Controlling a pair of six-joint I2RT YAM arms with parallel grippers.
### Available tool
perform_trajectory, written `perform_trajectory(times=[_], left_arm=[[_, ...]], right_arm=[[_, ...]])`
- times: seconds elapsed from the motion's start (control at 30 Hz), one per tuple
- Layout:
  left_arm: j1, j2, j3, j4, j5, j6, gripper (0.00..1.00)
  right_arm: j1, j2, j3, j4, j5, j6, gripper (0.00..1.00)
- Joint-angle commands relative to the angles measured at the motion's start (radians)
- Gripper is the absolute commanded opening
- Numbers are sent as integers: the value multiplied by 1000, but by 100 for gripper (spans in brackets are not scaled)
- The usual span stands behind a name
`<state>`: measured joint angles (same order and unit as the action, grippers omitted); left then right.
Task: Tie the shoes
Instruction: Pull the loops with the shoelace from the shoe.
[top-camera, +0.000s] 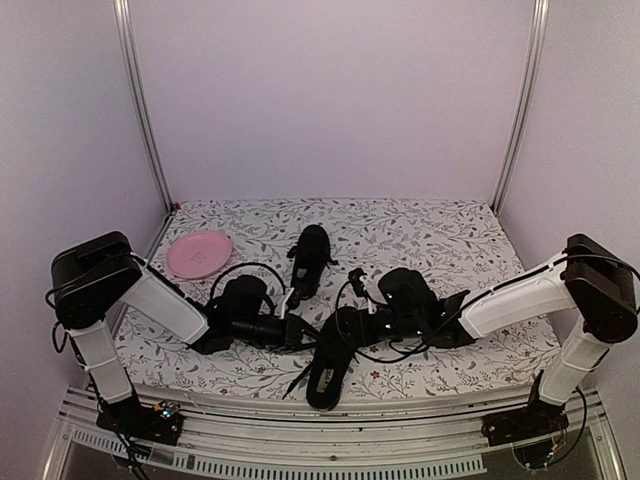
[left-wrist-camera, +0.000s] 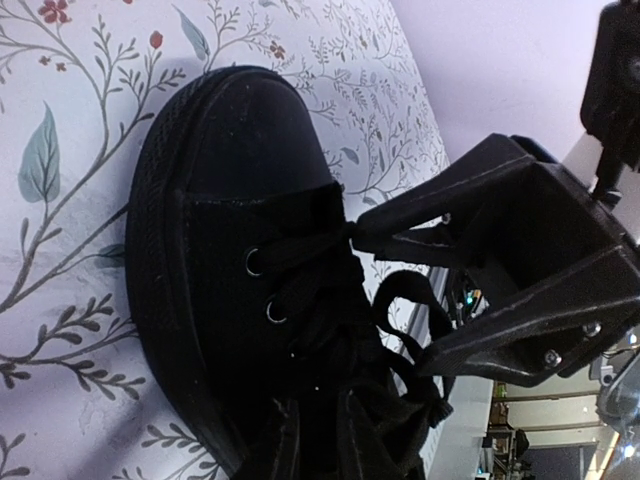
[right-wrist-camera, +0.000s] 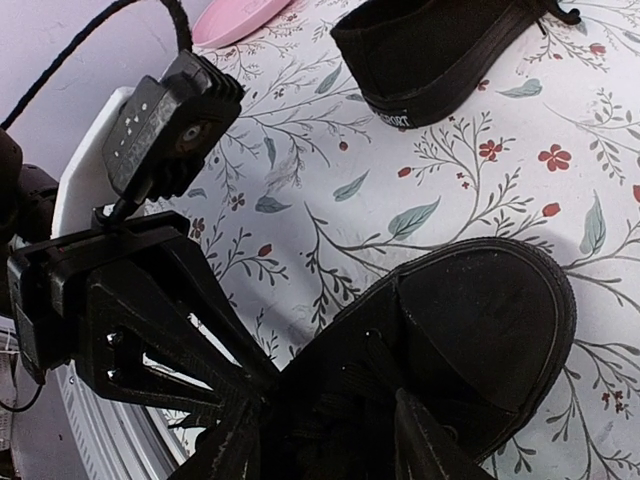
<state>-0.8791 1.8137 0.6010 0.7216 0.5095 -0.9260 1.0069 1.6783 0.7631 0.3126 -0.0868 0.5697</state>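
The near black shoe (top-camera: 328, 368) lies by the table's front edge, toe pointing away; its toe shows in the left wrist view (left-wrist-camera: 230, 160) and the right wrist view (right-wrist-camera: 480, 310). My left gripper (top-camera: 303, 330) reaches it from the left. Its fingers are close together at the laced part (right-wrist-camera: 258, 385) but not yet shut on a black lace (left-wrist-camera: 400, 300). My right gripper (top-camera: 345, 325) comes from the right, jaws spread wide over the same laces (right-wrist-camera: 325, 440), holding nothing. The second black shoe (top-camera: 312, 260) lies farther back, untouched.
A pink plate (top-camera: 198, 253) sits at the back left on the floral tablecloth (top-camera: 450, 240). Black cables loop around both wrists near the shoes. The metal table rail (top-camera: 330, 440) runs just in front of the near shoe.
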Motion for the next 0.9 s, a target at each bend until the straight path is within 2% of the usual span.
perform_trajectory(times=[0.0, 0.07, 0.17, 0.2, 0.4, 0.87], left_arm=[[-11, 2, 11, 24, 9, 5, 12], [-11, 0, 11, 24, 8, 4, 8], [-11, 0, 8, 24, 5, 5, 0], [-11, 2, 7, 23, 4, 9, 0], [-22, -6, -5, -40, -39, 49, 0], [-20, -96, -137, -112, -181, 24, 0]], right_arm=[[13, 21, 25, -12, 1, 1, 47], [15, 24, 26, -23, 16, 4, 40], [15, 18, 25, -46, 63, 14, 13], [14, 11, 25, -54, 84, 21, 5], [-8, -12, 43, -117, 207, 74, 2], [-77, -20, -18, -119, 257, 132, 2]])
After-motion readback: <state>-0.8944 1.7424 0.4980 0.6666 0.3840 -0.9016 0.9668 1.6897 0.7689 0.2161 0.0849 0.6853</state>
